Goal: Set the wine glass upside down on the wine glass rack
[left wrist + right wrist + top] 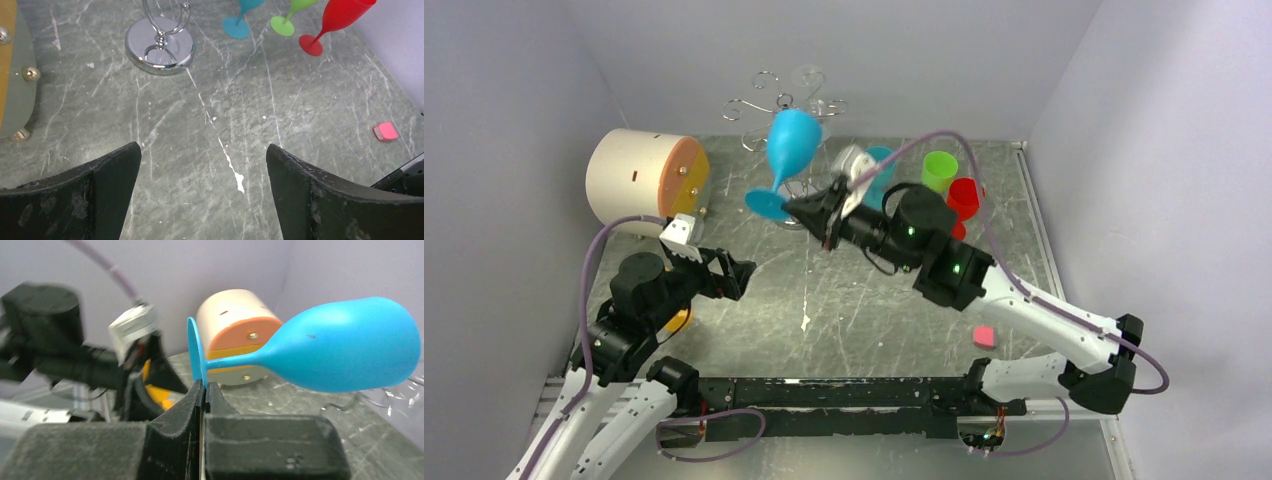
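Observation:
The wine glass (792, 140) is blue plastic, and my right gripper (812, 212) is shut on the rim of its round foot. In the right wrist view the wine glass (345, 350) lies sideways, bowl to the right, with its foot pinched in the right gripper (205, 385). The wine glass rack (759, 105) spreads its silver curled arms at the back, right behind the bowl. Its chrome base (160, 47) shows in the left wrist view. My left gripper (742, 275) hovers open over the table, and the left wrist view shows the left gripper (202, 150) holding nothing.
A cream cylinder with an orange end (639, 180) lies at the back left. Teal (879, 170), green (939, 170) and red (964, 198) glasses stand at the back right. A small pink block (984, 337) lies near the right arm. A clear glass (809, 80) hangs on the rack.

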